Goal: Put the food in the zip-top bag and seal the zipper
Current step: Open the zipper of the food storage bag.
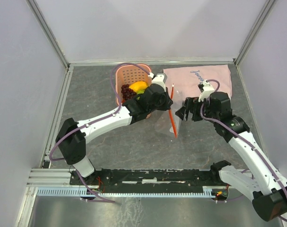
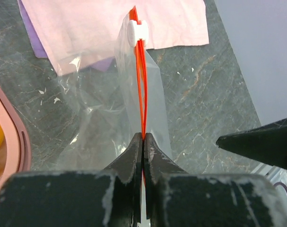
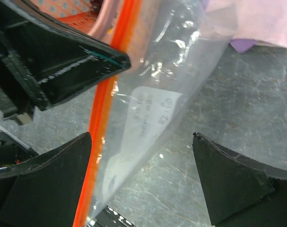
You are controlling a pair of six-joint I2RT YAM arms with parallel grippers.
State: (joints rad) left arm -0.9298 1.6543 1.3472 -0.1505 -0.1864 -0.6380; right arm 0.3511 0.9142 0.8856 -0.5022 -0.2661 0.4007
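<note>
My left gripper (image 2: 142,142) had its fingers pressed together on the zipper (image 2: 142,94), pinching the red-orange strip edge-on. The clear film of the bag (image 2: 96,118) fell away from the strip on both sides toward the table (image 2: 205,94). From my fingertips the strip ran off to the white slider (image 2: 135,32) at its far end, which sat over the edge of the cloth (image 2: 110,23). My right gripper (image 3: 142,137) was spread wide with the film between its fingers. The zipper passed just beside one finger, and I could not tell whether it touched. The food (image 1: 134,89) lay in the basket (image 1: 129,75) next to my left wrist: grapes (image 1: 127,91), a yellow fruit (image 1: 139,85) and a bit of green.
</note>
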